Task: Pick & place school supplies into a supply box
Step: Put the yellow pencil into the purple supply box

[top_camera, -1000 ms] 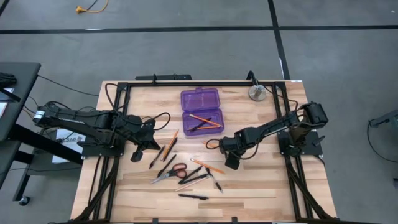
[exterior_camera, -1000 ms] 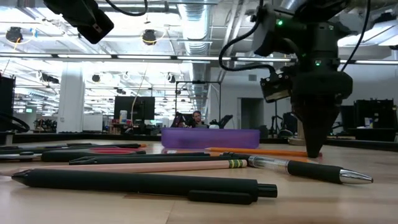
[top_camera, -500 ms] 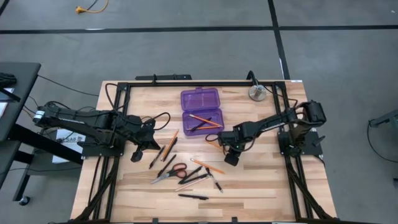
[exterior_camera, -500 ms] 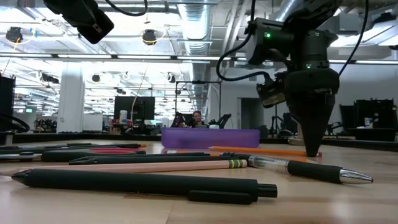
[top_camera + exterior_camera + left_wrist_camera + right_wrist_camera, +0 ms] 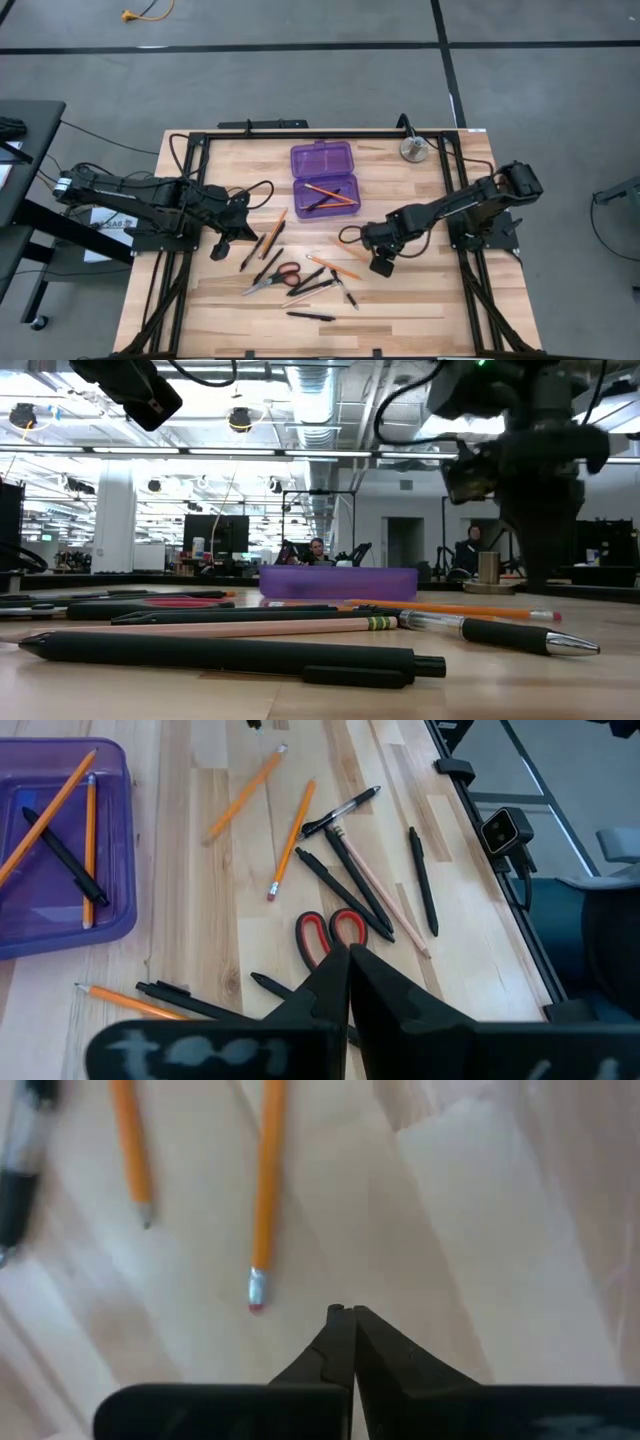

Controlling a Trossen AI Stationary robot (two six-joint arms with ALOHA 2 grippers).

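The purple supply box (image 5: 325, 178) lies open at the table's far middle, with two orange pencils and a black pen (image 5: 62, 855) in its tray. Loose supplies lie on the wood nearer me: orange pencils (image 5: 275, 228), black pens (image 5: 315, 286) and red-handled scissors (image 5: 272, 280). My right gripper (image 5: 380, 267) hangs shut with nothing in it, pointing down just above the table. It is beside the eraser end (image 5: 256, 1295) of an orange pencil (image 5: 266, 1180) that lies flat. My left gripper (image 5: 219, 250) hovers shut above the table's left part, with the scissors (image 5: 330, 932) ahead of it.
A round silver disc (image 5: 413, 150) stands at the far right corner. A black frame (image 5: 300, 134) runs around the table's edges. One black pen (image 5: 310, 316) lies alone near the front edge. Bare wood lies to the right of my right gripper.
My right gripper has risen from the table beside the orange pencil and has gone a little toward the table's right and near edges, carrying nothing. The pencil has shifted a little the same way.
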